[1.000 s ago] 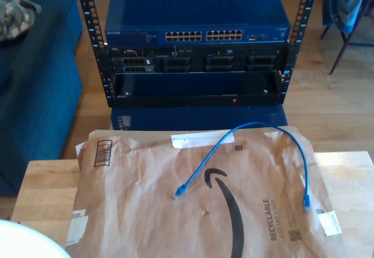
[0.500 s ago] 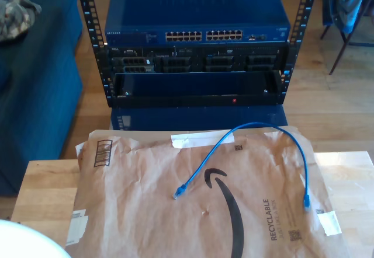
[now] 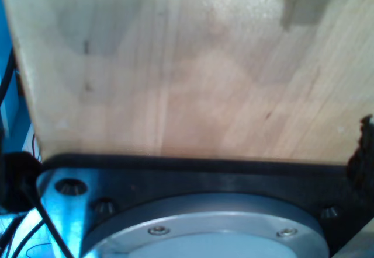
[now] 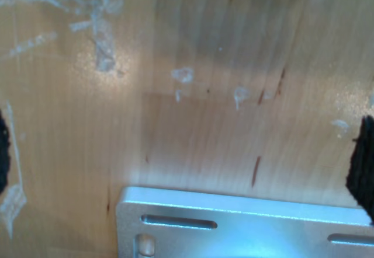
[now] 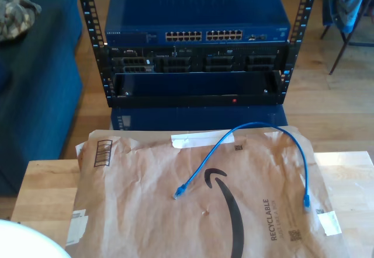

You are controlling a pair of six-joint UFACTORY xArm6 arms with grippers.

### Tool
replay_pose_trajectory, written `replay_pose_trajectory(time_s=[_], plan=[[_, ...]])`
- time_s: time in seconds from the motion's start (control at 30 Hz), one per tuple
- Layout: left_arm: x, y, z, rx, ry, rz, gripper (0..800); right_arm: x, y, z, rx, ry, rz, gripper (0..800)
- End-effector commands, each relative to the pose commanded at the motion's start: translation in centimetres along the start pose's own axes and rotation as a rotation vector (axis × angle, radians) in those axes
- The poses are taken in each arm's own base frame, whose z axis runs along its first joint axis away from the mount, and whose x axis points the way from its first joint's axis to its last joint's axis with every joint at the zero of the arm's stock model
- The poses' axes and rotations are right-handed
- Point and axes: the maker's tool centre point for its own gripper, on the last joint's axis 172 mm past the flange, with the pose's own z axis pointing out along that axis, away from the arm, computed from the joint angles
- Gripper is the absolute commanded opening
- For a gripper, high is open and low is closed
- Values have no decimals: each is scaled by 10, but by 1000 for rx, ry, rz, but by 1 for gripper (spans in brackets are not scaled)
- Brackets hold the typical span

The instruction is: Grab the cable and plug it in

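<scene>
Cable [image 5: 251, 144]: arched loose over brown paper mailer [image 5: 146, 199] on the surface [image 5: 44, 188], centre-right of exterior view, both plugs free. Tool opening wide for both. Risk: thin cord slipping aside, or plug meeting switch ports [image 5: 203, 35] crooked.

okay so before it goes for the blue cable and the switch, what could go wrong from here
The cable lies loose in an arch on a crinkled paper mailer, so the paper may shift or lift during a grasp. Its plugs are small, so a pinch could miss or grip at a bad angle. The switch has many tight ports, so the plug may misalign.
</scene>
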Motion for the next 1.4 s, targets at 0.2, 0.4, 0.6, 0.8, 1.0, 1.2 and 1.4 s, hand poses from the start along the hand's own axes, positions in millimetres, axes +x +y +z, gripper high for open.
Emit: replay_pose_trajectory(time_s=[0.2, 0.4, 0.6, 0.8, 1.0, 1.2, 1.4], plan=[[-2, 0, 2, 2, -3, -4, 800, 4, 0, -6, 0, 11, 3, 798], [5, -1, -12, 7, 35, -2, 800, 20, -4, -34, 9, 110, 26, 798], [4, 0, -40, 8, 38, -6, 800, 17, -12, -88, 24, 75, 124, 798], [-2, 28, -100, 68, 17, -39, 800, 34, -29, -129, 33, 138, 212, 797], [-11, 83, -142, 147, 44, -80, 800, 44, -73, -158, 26, 174, 261, 797], [-37, 142, -147, 209, 82, -111, 800, 43, -133, -184, -22, 131, 322, 797], [-82, 200, -138, 243, 123, -106, 800, 18, -201, -202, -26, 171, 303, 797]])
